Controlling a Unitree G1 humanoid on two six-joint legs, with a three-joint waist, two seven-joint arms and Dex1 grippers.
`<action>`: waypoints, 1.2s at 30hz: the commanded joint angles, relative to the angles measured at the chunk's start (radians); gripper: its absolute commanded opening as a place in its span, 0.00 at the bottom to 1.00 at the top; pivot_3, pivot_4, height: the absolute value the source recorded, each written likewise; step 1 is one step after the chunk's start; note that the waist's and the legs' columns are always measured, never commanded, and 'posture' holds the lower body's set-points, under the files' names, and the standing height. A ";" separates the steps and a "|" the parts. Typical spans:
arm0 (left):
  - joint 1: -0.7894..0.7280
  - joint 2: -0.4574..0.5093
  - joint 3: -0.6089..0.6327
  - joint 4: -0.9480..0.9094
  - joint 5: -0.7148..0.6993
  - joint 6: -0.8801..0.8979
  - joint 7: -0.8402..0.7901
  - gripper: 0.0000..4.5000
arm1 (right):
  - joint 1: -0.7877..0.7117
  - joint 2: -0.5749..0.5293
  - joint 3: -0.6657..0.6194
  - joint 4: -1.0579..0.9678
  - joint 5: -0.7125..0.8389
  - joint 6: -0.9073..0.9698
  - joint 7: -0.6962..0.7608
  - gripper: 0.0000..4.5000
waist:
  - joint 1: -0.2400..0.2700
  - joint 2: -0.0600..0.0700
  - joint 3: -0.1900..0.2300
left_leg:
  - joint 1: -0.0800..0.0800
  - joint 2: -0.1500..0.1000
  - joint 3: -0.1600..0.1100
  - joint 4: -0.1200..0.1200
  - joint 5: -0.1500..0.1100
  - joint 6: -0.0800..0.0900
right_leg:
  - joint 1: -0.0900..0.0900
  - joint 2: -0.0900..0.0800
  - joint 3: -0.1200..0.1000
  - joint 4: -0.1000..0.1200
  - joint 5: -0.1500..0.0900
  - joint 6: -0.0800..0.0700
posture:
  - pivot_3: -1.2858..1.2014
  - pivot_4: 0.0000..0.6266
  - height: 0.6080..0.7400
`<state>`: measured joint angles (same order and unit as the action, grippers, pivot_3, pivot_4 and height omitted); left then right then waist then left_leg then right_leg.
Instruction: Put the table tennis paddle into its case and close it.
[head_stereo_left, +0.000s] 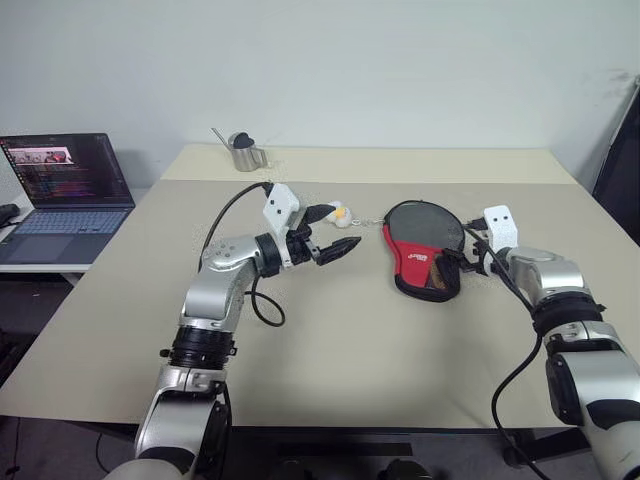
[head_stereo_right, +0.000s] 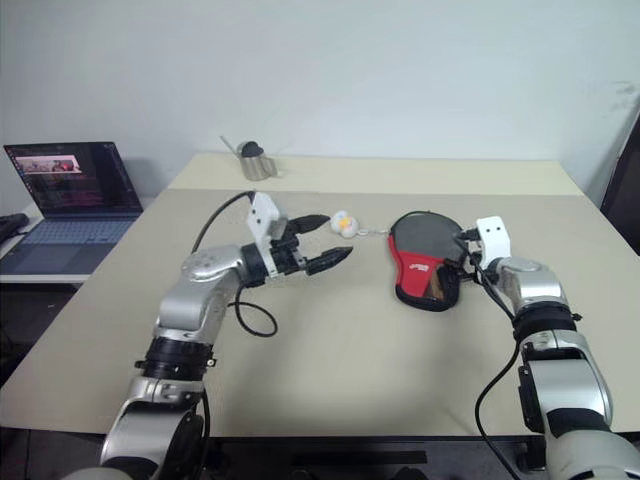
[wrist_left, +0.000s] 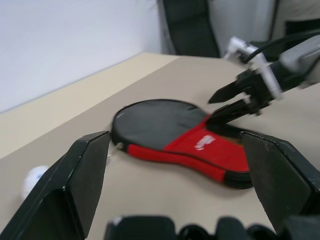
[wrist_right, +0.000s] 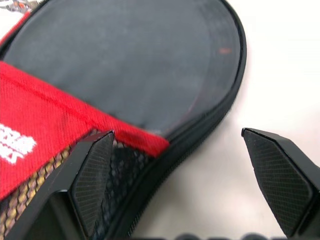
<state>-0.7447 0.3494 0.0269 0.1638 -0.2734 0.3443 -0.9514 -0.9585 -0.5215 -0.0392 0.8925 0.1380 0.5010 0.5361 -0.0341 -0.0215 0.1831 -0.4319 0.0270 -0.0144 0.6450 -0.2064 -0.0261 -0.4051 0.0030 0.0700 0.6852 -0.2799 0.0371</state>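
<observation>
From the head views, the case (head_stereo_left: 424, 248) lies flat on the beige bench (head_stereo_left: 340, 350), black round part away from the robot, red part with the white logo nearer. The right hand (head_stereo_left: 463, 262) sits low at the case's right edge, beside the mesh pocket, fingers spread wide and holding nothing; whether a tip touches the fabric cannot be told. The left hand (head_stereo_left: 338, 235) hovers above the bench well to the left of the case, pointing toward it, fingers wide apart and empty. A small white-and-yellow ball (head_stereo_left: 340, 212) lies just past the left hand's fingertips, between that hand and the case. A metal cup (head_stereo_left: 244, 152) stands far beyond the left hand, and a laptop (head_stereo_left: 62, 195) sits off the bench, out past the left arm.

In the left wrist view, the two black fingers (wrist_left: 70, 185) stand far apart, with the case framed between them and the right hand at its far edge.

In the right wrist view, the spread fingers (wrist_right: 95, 175) straddle the case's black edging, one finger over the mesh pocket, the other over bare bench.

The paddle itself cannot be made out.
</observation>
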 joint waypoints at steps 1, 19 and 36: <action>-0.006 0.026 0.007 -0.071 -0.047 0.019 -0.018 1.00 | -0.018 -0.009 -0.017 0.021 0.000 0.010 0.022 0.99 | 0.000 0.000 0.000 | 0.000 0.000 0.000 0.000 0.000 0.000 | 0.000 0.000 0.000 0.000 0.000 0.000 | 0.52 0.24 1.00; -0.010 0.050 -0.008 -0.065 -0.051 0.004 0.001 1.00 | -0.085 0.074 0.091 0.218 -0.133 -0.063 0.158 0.99 | -0.028 0.000 0.000 | 0.003 0.000 0.001 0.000 0.000 0.000 | 0.000 0.004 0.002 0.003 0.000 0.000 | 0.52 0.24 1.00; 0.061 0.136 -0.002 -0.075 -0.053 -0.001 -0.015 1.00 | -0.090 0.140 0.036 0.288 -0.121 -0.017 0.136 0.01 | -0.034 -0.001 -0.001 | 0.020 0.001 0.000 -0.001 0.000 0.000 | 0.014 0.008 0.002 0.007 -0.001 -0.001 | 0.52 0.24 1.00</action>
<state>-0.6876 0.4701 0.0073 0.1252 -0.3115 0.3597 -0.9577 -1.0803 -0.4043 -0.0133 1.1432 0.0221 0.4466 0.6695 -0.0679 -0.0223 0.1819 -0.4091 0.0279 -0.0139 0.6436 -0.2066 -0.0261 -0.3883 0.0107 0.0722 0.6914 -0.2808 0.0363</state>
